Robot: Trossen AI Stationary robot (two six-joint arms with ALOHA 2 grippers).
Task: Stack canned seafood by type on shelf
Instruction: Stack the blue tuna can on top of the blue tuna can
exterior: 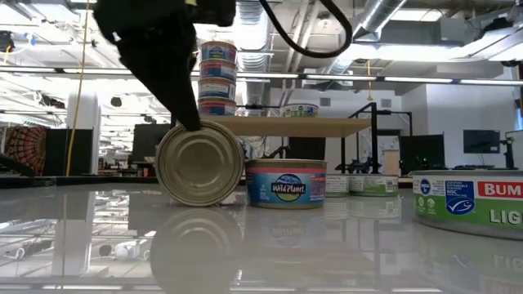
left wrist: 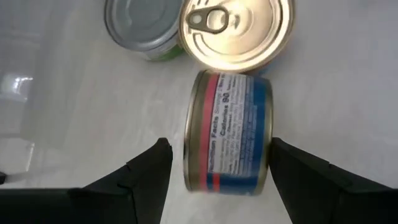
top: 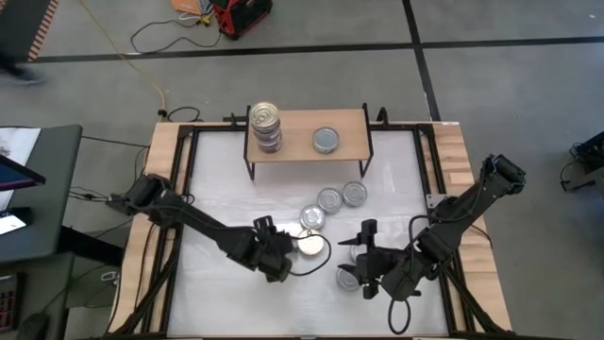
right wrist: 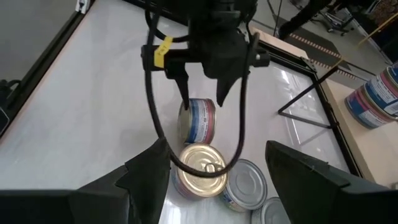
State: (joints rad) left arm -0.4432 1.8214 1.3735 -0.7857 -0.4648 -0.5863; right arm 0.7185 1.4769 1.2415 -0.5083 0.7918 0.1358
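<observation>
L gripper (left wrist: pixel 214 168) open astride tipped can (left wrist: pixel 228 130)

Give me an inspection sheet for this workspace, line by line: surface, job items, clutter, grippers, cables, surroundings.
Surface: white table, glossy.
Job's things: shelf carries a stack of cans and one single can; loose cans below it; one tipped can lies on its side.
Clutter: nothing seen.
Grippers: left gripper open, straddling the tipped can; right gripper open, high above the table.
Cables: yellow cord on floor.
Surroundings: red equipment, side desk.
</observation>
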